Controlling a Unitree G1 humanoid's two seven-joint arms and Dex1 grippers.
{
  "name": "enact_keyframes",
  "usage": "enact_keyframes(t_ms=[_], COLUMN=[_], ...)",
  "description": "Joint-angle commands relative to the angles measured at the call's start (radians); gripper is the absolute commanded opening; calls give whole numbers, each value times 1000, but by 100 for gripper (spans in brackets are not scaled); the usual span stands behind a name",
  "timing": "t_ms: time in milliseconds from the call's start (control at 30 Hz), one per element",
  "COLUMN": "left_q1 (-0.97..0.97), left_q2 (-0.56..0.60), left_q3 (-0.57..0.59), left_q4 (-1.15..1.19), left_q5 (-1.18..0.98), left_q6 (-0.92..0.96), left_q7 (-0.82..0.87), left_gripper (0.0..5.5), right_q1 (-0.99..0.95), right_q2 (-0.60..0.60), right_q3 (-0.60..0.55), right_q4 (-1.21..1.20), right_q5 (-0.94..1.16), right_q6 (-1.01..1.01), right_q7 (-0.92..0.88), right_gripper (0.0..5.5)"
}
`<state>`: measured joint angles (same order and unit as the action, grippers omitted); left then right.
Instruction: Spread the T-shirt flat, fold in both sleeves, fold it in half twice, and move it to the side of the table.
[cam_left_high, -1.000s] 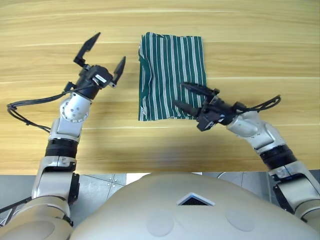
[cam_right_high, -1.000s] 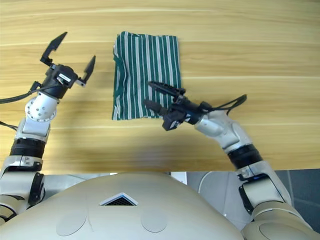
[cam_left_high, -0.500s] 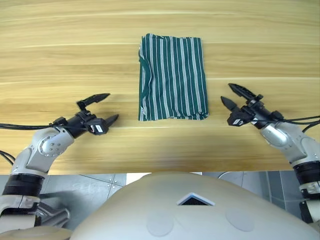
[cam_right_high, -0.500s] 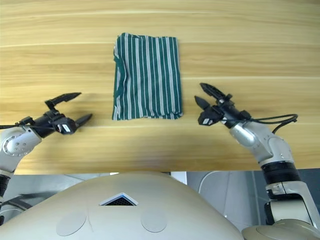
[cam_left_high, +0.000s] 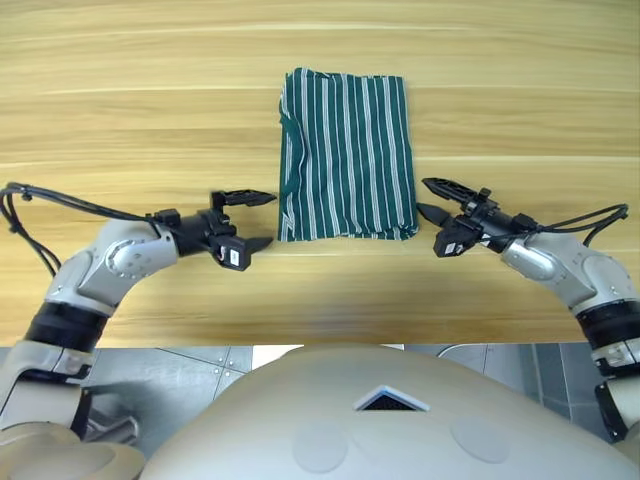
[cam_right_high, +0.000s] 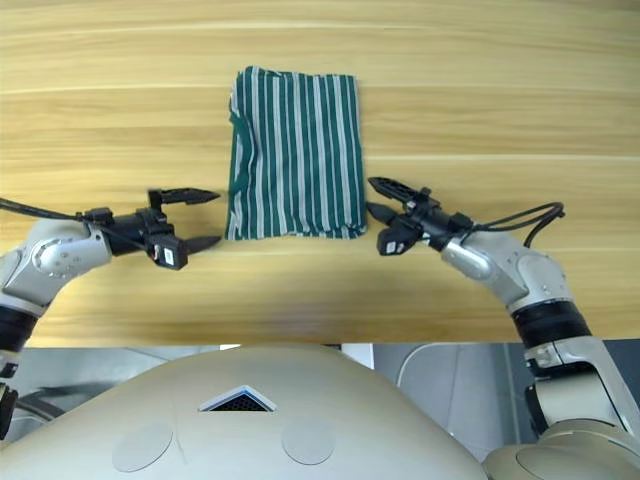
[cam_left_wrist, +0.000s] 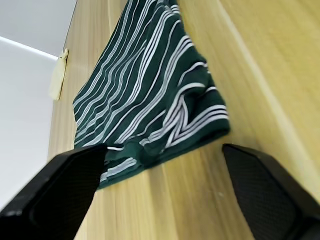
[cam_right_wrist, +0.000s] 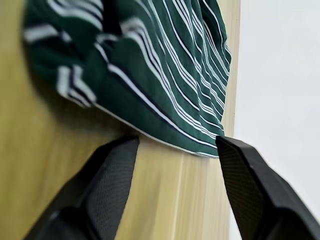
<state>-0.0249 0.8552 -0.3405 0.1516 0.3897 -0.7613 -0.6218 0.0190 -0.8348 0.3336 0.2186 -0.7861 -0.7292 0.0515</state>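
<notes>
Folded T-shirt (cam_left_high: 345, 155) lies mid-counter (cam_left_high: 120, 100), flanked at its near corners.
Your left gripper (cam_left_high: 268, 218) hangs low just beside the near left corner, fingers spread wide and empty. The striped rectangle sits between. Your right gripper (cam_left_high: 424, 197) is just off the near right corner, fingers parted, holding nothing.

No legible text or numbers, white sticker (cam_left_high: 233, 257) on the left gripper (cam_left_high: 272, 218) just left of the T-shirt (cam_left_high: 345, 155) — print too small to read, similar sticker (cam_left_high: 447, 248) on the right gripper (cam_left_high: 422, 195) — likewise unreadable
</notes>
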Motion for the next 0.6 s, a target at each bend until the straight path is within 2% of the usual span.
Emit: enact_keyframes(t_ms=[33,333,533,600], left_q1=[-24,-101,-133,-142], left_q2=[-2,-50,-86,-96], left_q3=[-60,-164,-192,-202], left_q4=[75,142,225,241], left_q5=[43,28,24,23], left_q6=[-2,-62,-79,-87], left_q7=[-59,-107,-94,-96], left_gripper=[432,432,432,408], right_q1=[93,156,94,87], right_q2=[-76,-120,-79,-73], right_q3=[8,-16,31,46], right_q4=[-54,-142,-76,-68], right_q5=[21,90,77,81], right_q6=[3,20,-10,-22], right_q7=[102,171,185,190], right_gripper=[288,288,288,288])
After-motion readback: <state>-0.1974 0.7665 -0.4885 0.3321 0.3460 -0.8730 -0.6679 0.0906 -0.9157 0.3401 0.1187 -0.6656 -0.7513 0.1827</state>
